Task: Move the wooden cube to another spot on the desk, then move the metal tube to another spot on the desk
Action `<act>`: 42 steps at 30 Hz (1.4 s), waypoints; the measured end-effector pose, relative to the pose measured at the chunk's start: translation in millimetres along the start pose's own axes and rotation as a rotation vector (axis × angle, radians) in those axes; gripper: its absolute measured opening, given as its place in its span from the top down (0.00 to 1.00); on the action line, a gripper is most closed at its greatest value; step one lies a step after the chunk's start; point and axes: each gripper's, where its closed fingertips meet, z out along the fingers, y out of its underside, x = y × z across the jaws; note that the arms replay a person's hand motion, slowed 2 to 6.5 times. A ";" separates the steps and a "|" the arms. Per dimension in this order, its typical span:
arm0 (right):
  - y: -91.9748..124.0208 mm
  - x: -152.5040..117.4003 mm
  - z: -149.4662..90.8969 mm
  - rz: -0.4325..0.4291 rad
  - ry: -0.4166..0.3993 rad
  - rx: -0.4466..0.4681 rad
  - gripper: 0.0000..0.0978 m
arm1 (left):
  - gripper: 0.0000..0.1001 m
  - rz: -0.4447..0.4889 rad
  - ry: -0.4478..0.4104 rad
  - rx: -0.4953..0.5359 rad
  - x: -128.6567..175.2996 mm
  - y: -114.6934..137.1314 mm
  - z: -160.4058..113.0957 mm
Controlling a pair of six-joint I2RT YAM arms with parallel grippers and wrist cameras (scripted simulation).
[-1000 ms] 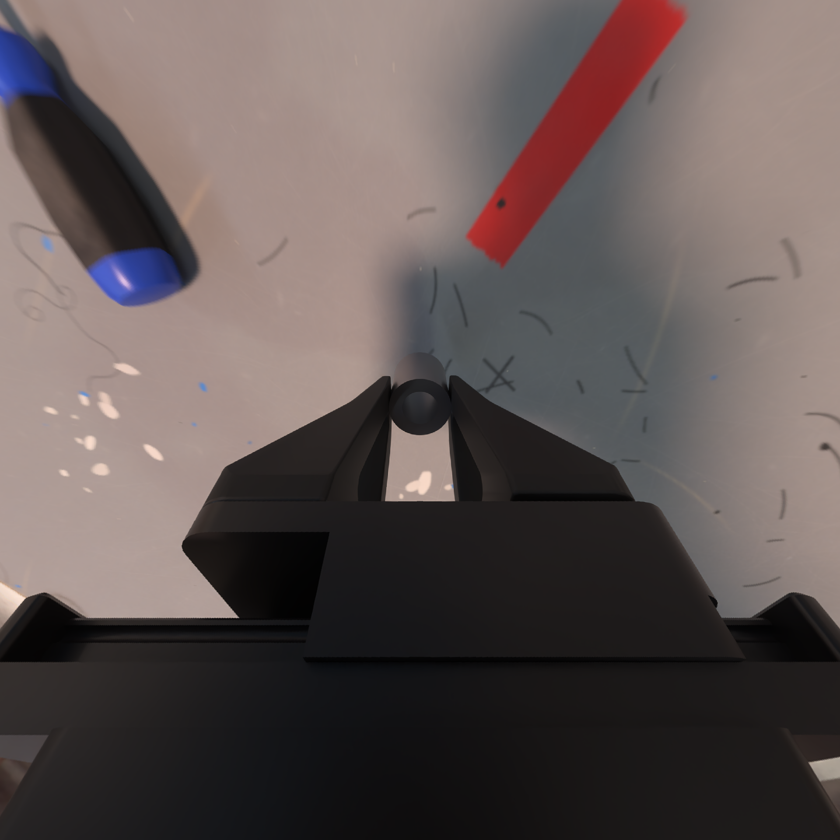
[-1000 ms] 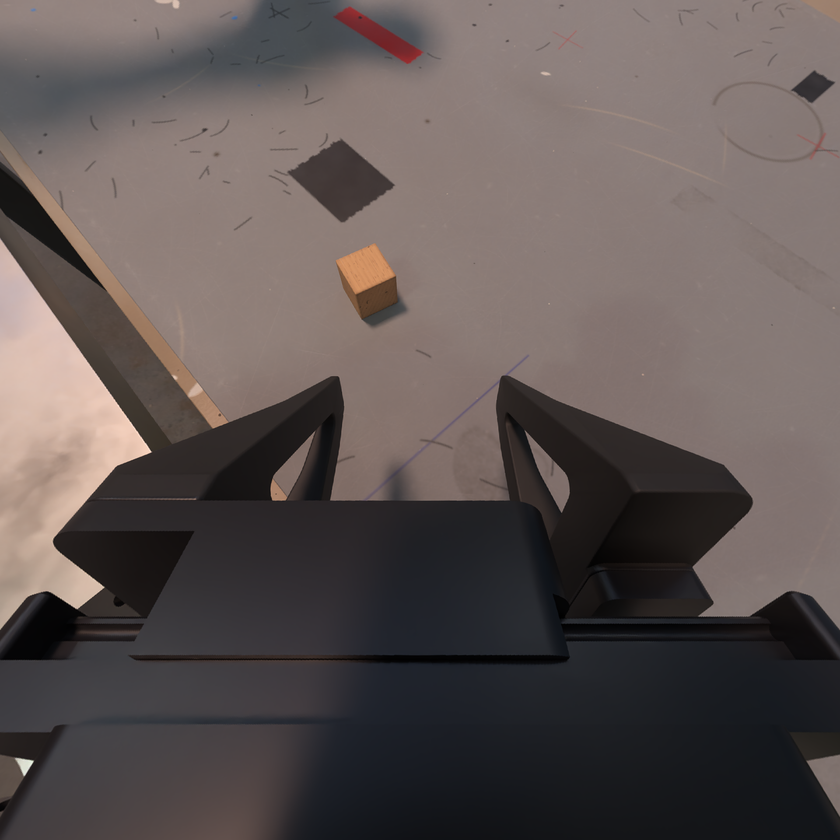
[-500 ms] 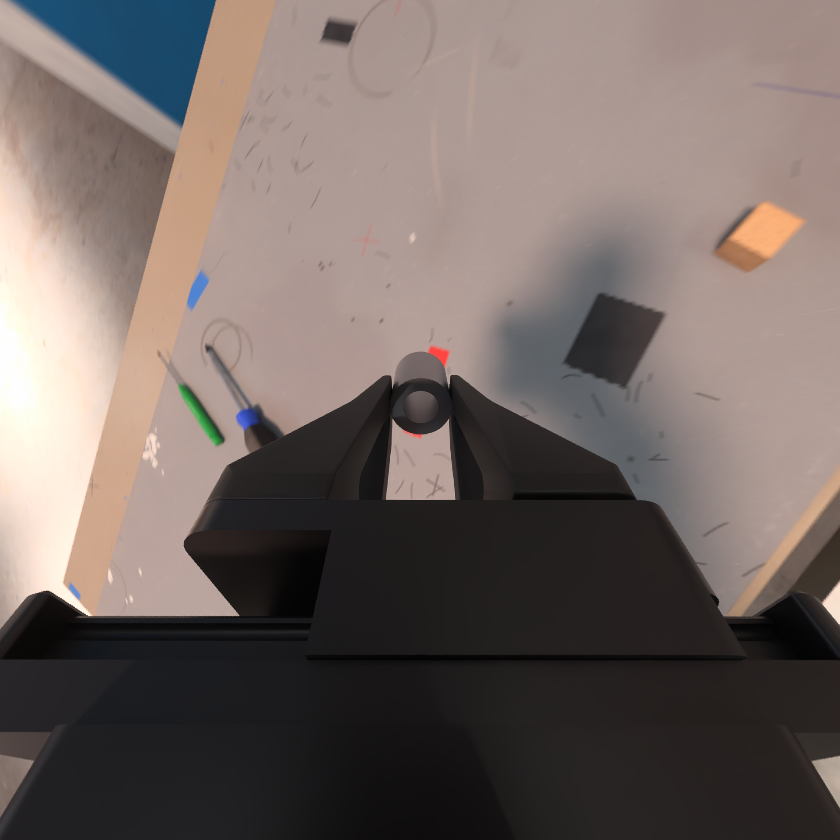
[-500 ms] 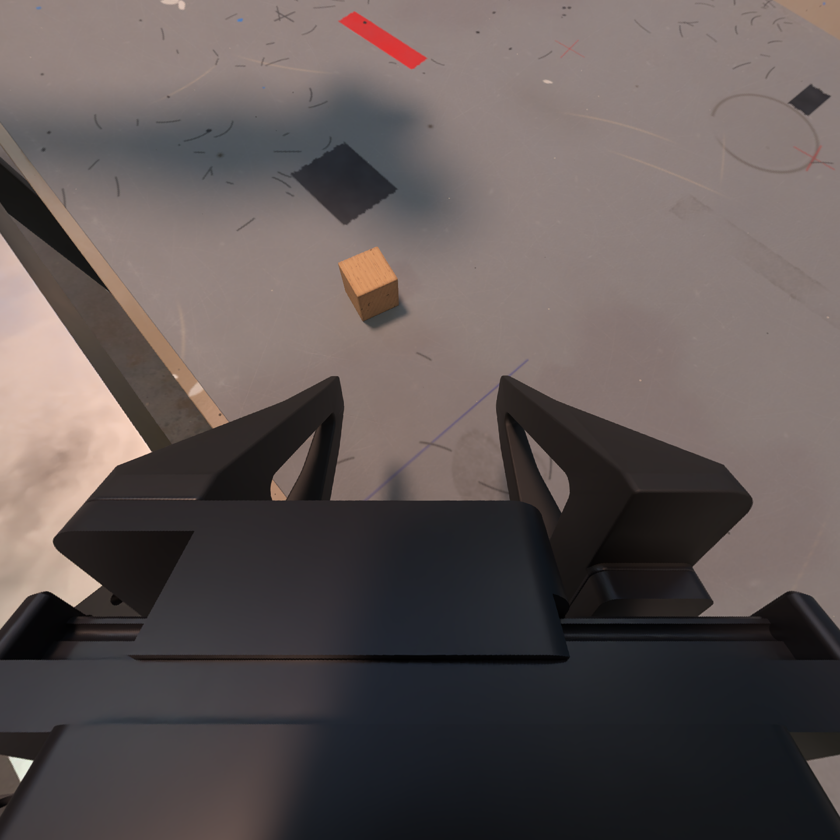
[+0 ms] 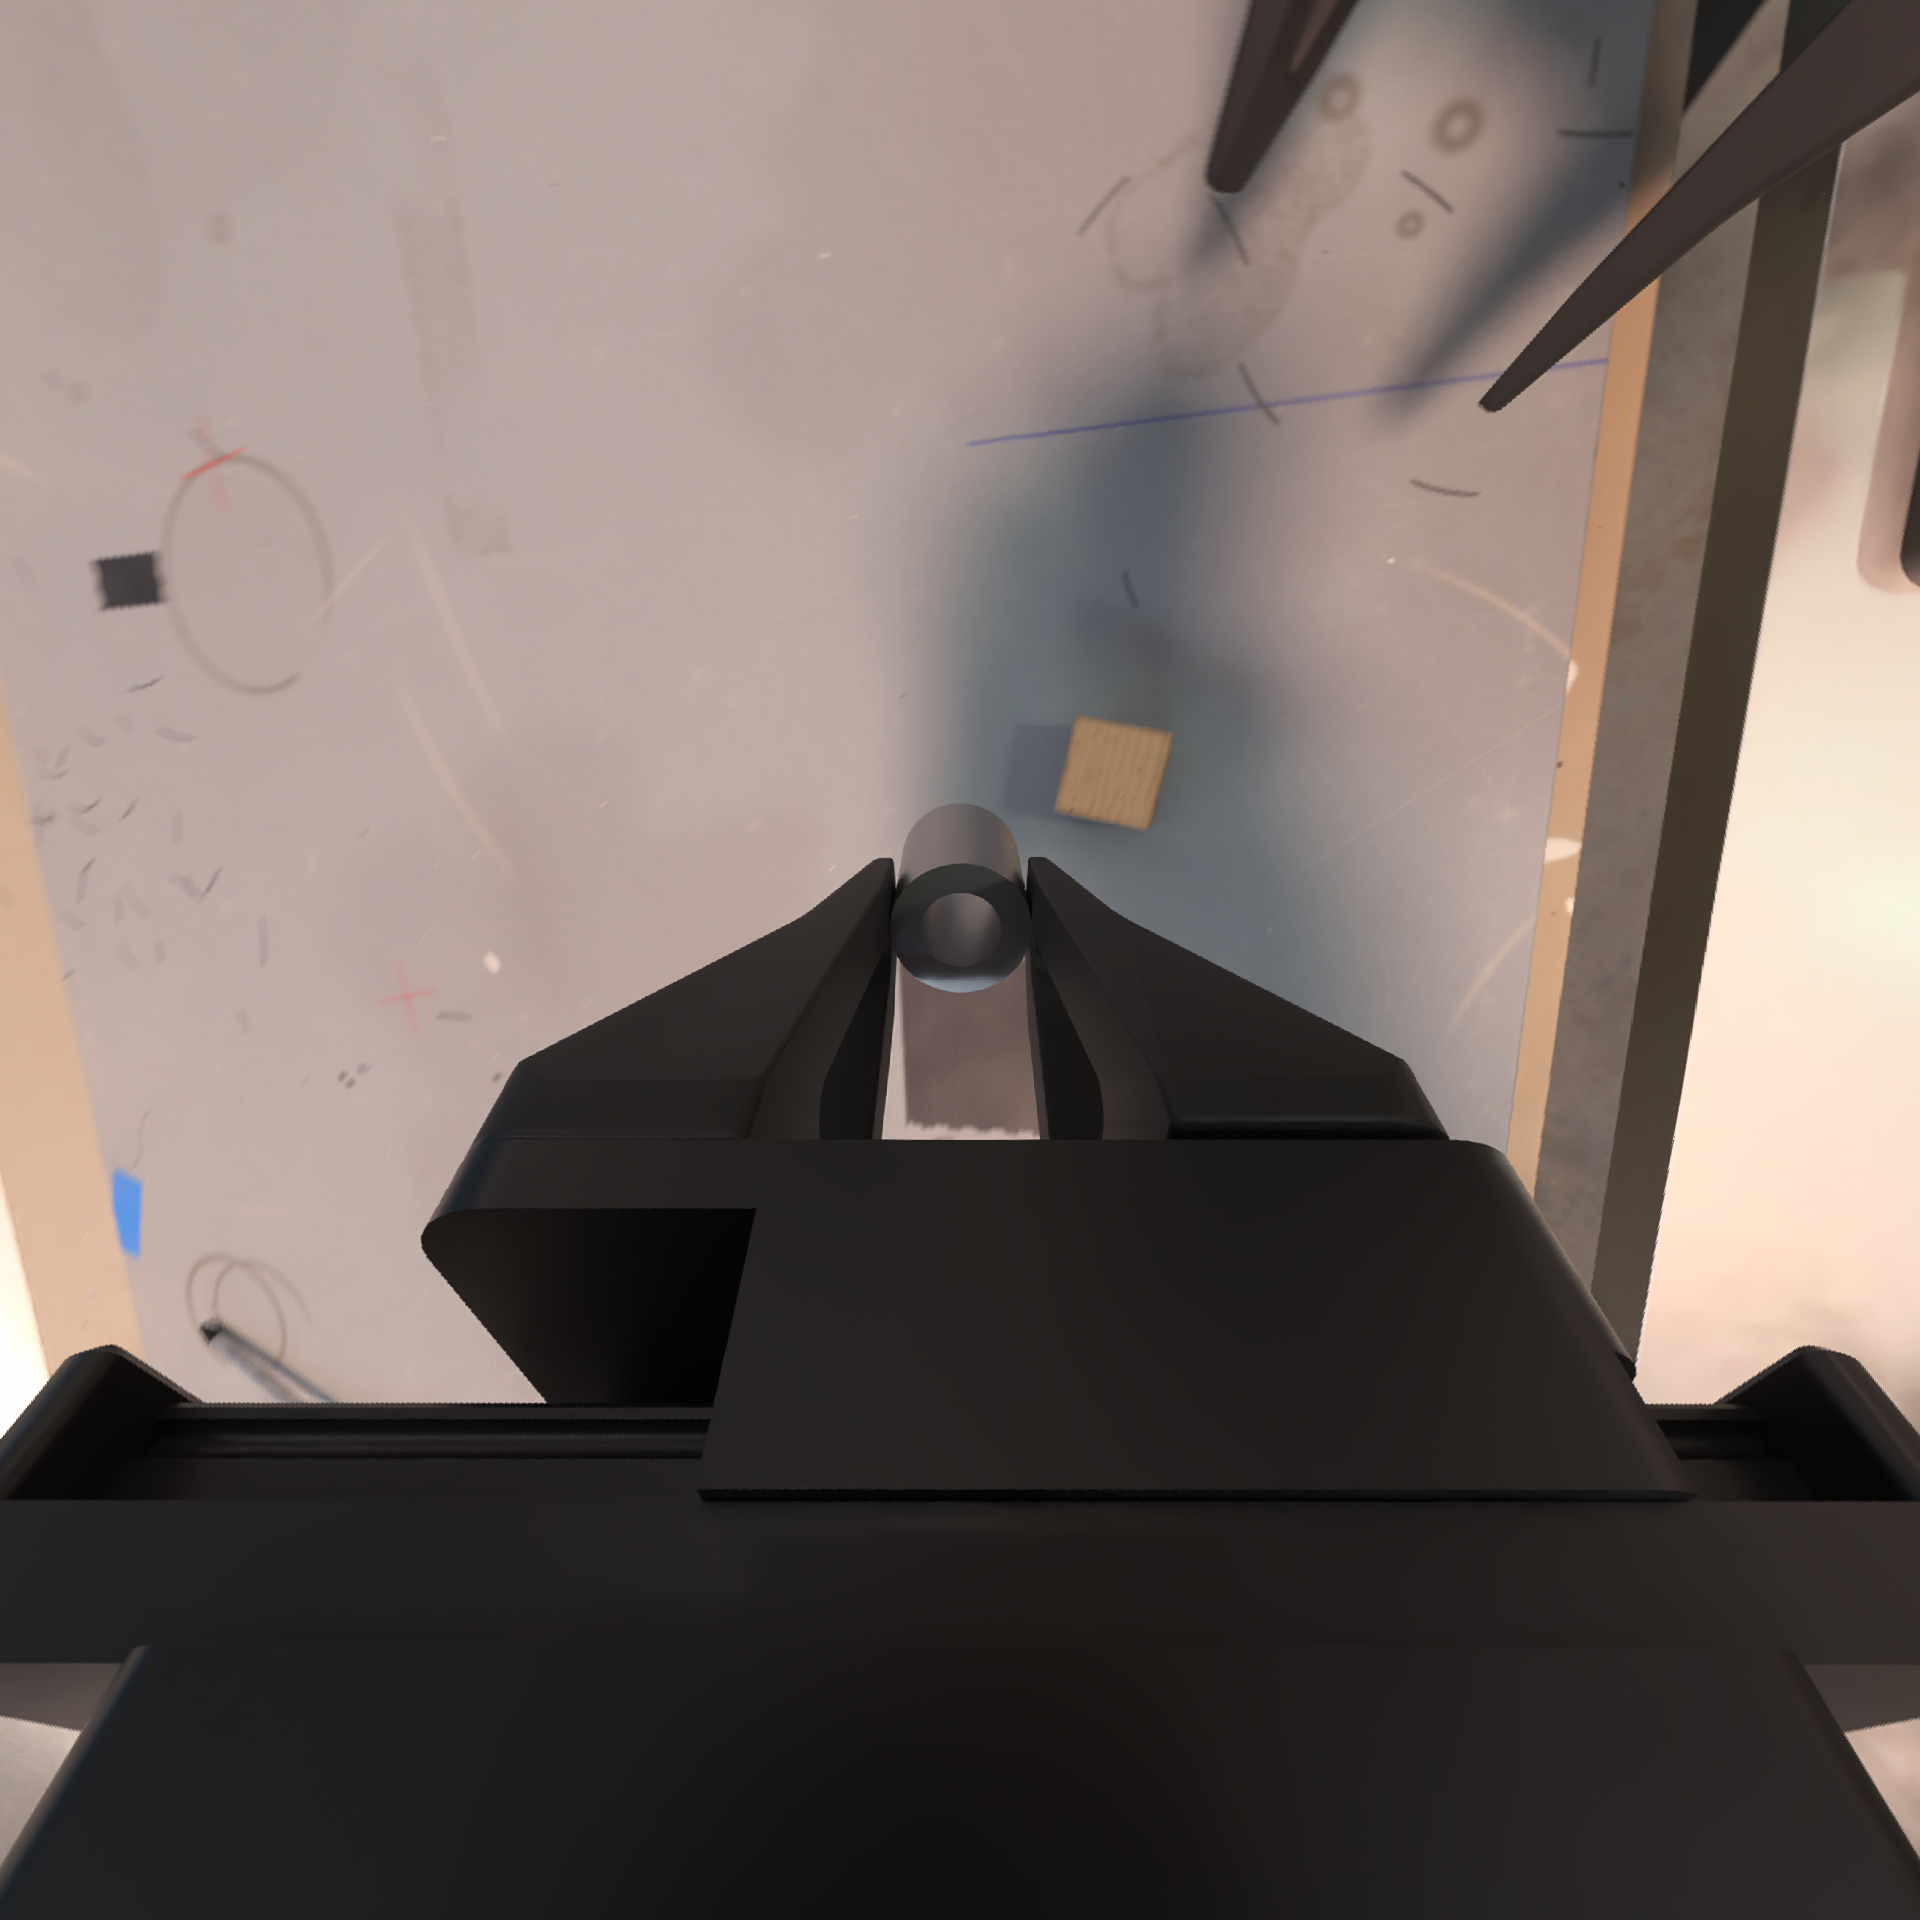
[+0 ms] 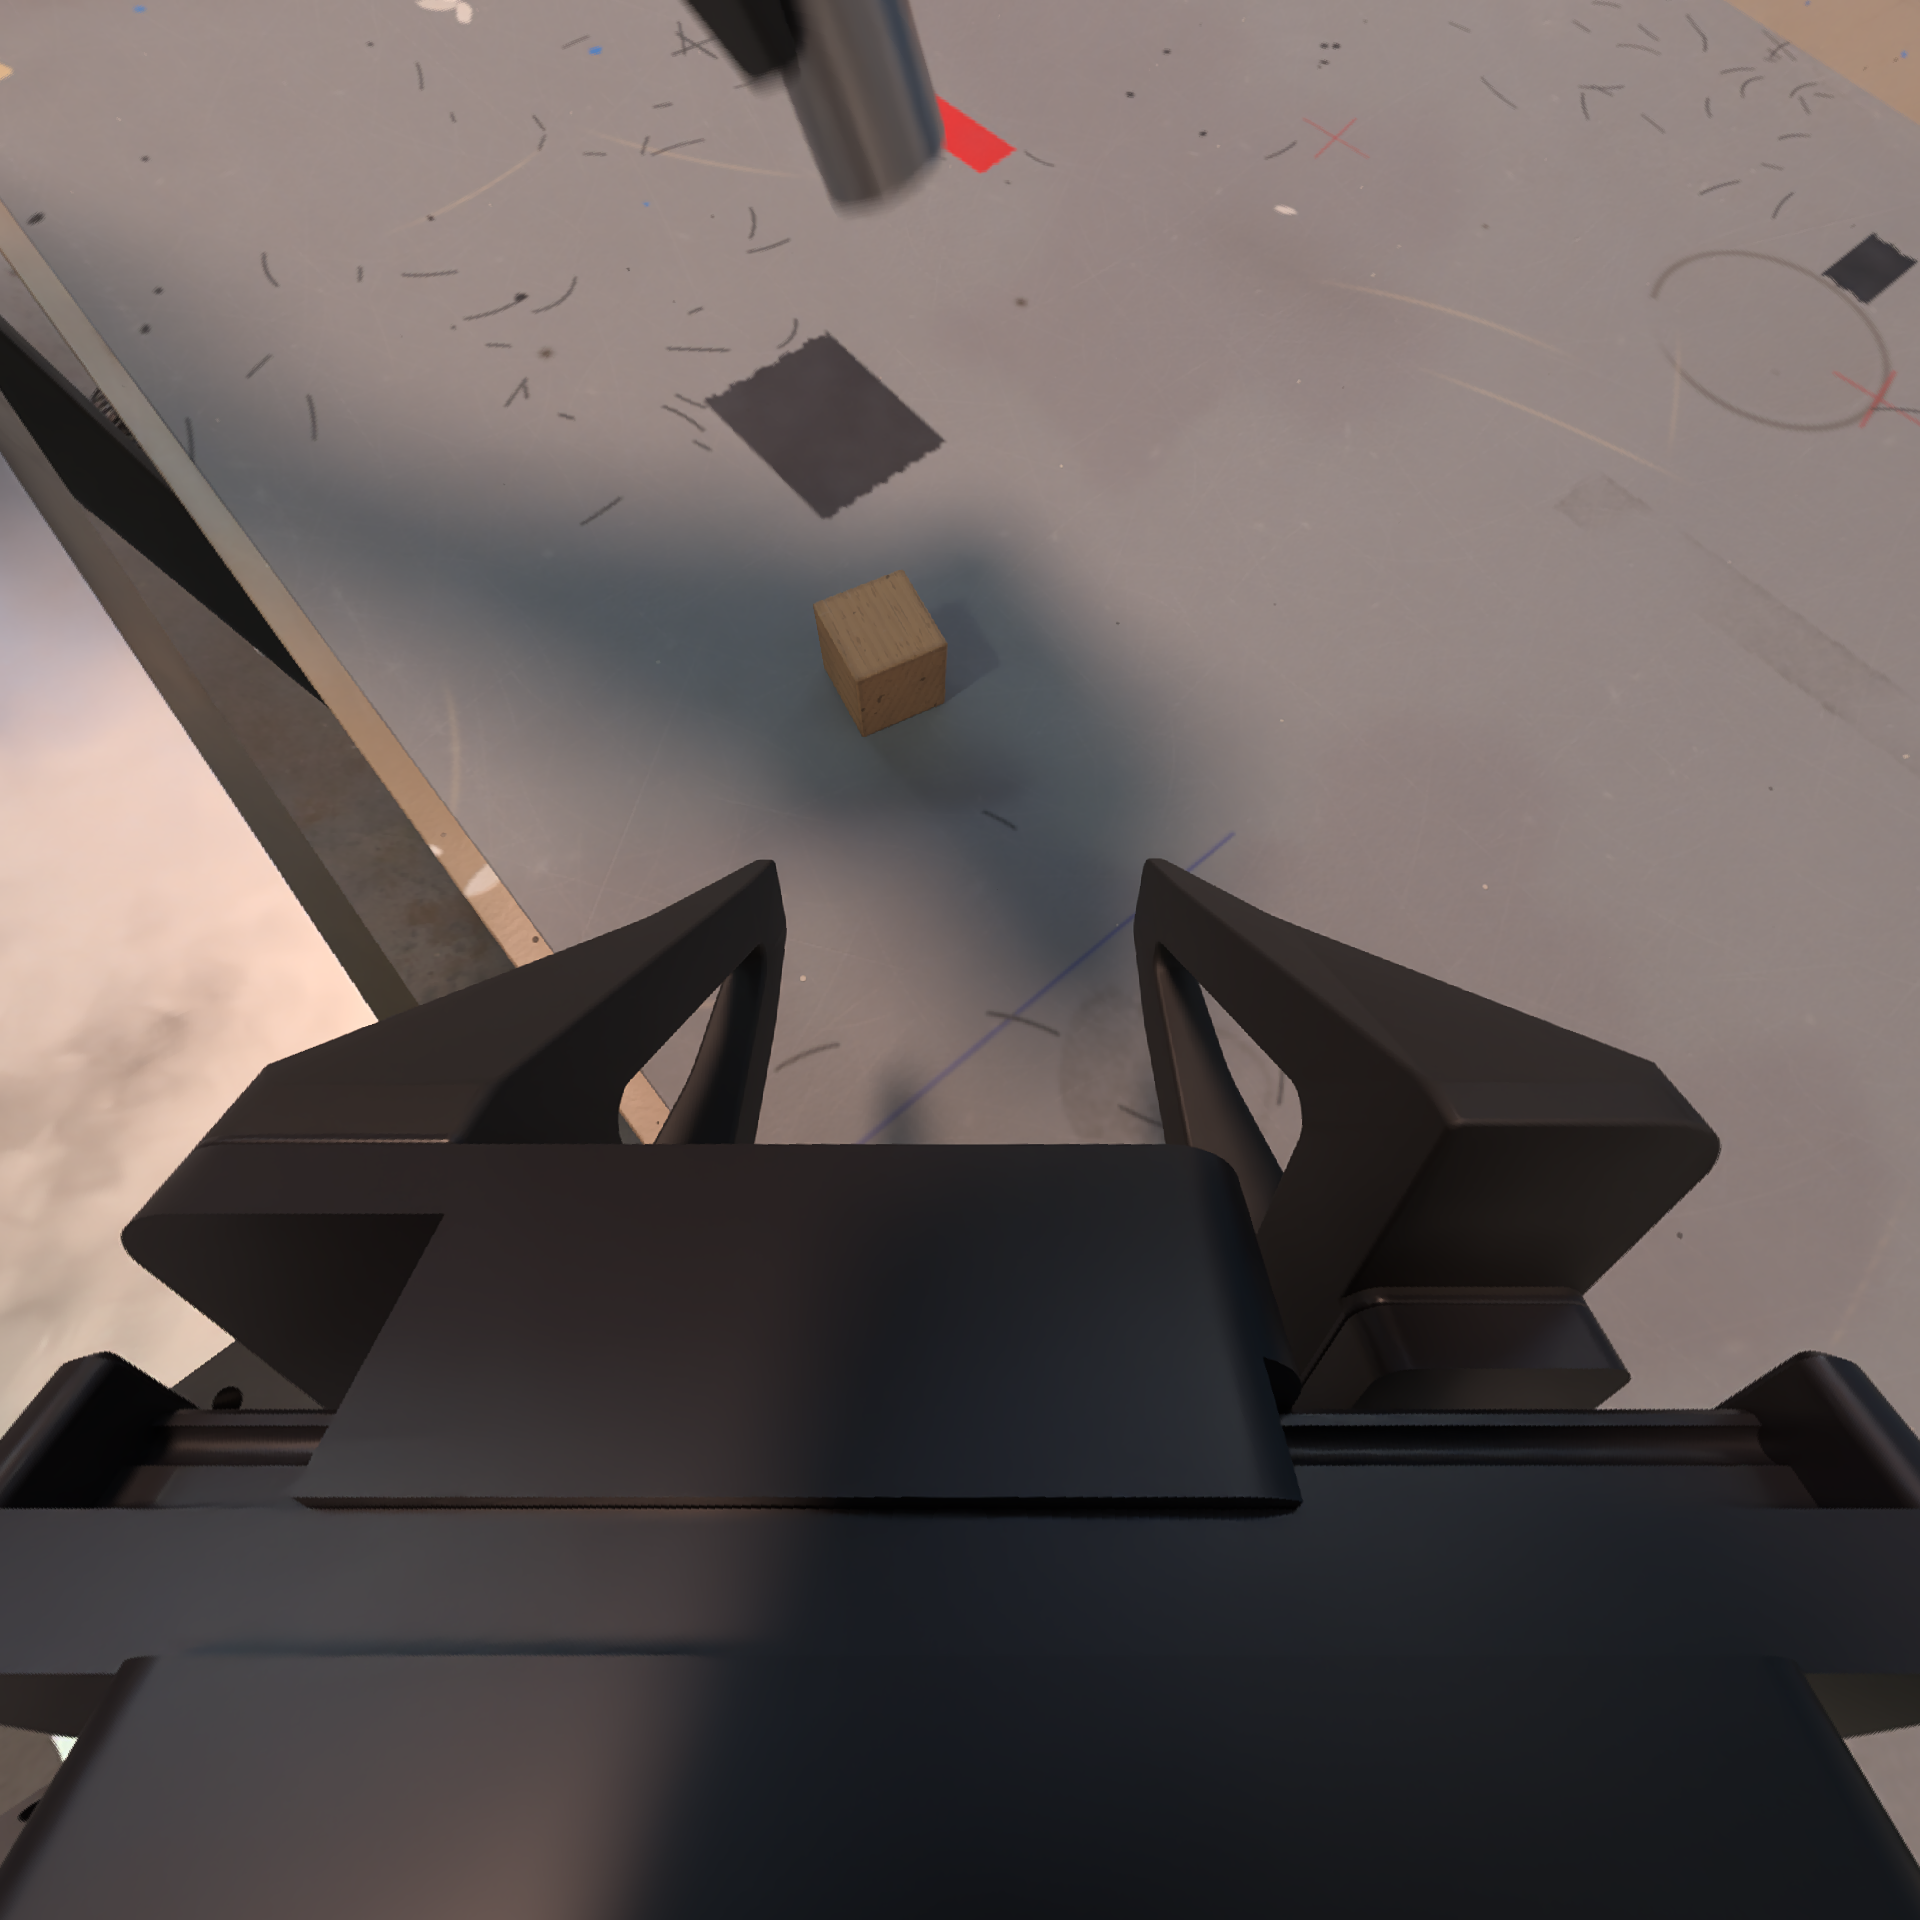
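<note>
Left wrist view: left gripper [image 5: 961, 891] clamped on the metal tube [image 5: 958, 925], both fingers pressed to its sides, tube's open end facing the camera, held up off the desk [image 5: 623, 416]. Wooden cube [image 5: 1112, 773] sits on the desk just past the tube, slightly right, inside a dark shadow and nearer the desk's right edge than its left. Black square patch [image 5: 129, 581] and a drawn circle [image 5: 249, 577] lie toward the left edge. Blue tape piece [image 5: 126, 1210] sits close to the left edge, a screwdriver shaft [image 5: 249, 1356] below it. Dark tapered parts of the other arm show at top right, over the right edge.

Right wrist view: right gripper [image 6: 958, 883] jaws wide apart, gripping nothing, above the desk [image 6: 1351, 727] near its left edge. Wooden cube [image 6: 881, 652] rests on the desk ahead of the fingers, well apart from them, in shadow. Large black square patch [image 6: 824, 424] lies beyond the cube. Metal tube [image 6: 868, 104] hangs at the top, tilted, its upper end pinched by dark fingers, partly covering a red tape strip [image 6: 975, 135]. Small black patch [image 6: 1867, 267] and a drawn circle [image 6: 1766, 343] at far right.
</note>
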 end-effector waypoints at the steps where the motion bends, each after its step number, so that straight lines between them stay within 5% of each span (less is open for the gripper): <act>1: 0.0 -0.3 -0.1 -0.001 -0.001 0.000 0.41 | 0.79 0.012 0.019 -0.011 4.4 -2.5 8.7; 10: 0.2 -1.5 -0.7 -0.007 -0.003 0.003 0.41 | 0.79 0.069 0.144 -0.101 26.2 -11.7 66.9; 23: 1.8 0.0 -1.8 -0.010 -0.002 0.005 0.41 | 0.79 0.086 0.216 -0.178 36.2 -3.1 104.9; 34: 2.2 1.1 -2.6 -0.006 -0.002 0.008 0.42 | 0.77 0.097 0.190 -0.172 38.1 -0.5 105.7; 37: 2.2 1.1 -2.5 -0.005 -0.002 0.008 0.42 | 0.66 0.077 0.166 -0.122 36.7 -4.9 96.2; 42: 1.5 2.6 -2.9 0.012 -0.001 0.021 0.43 | 0.66 0.004 0.088 0.038 22.5 -18.3 61.4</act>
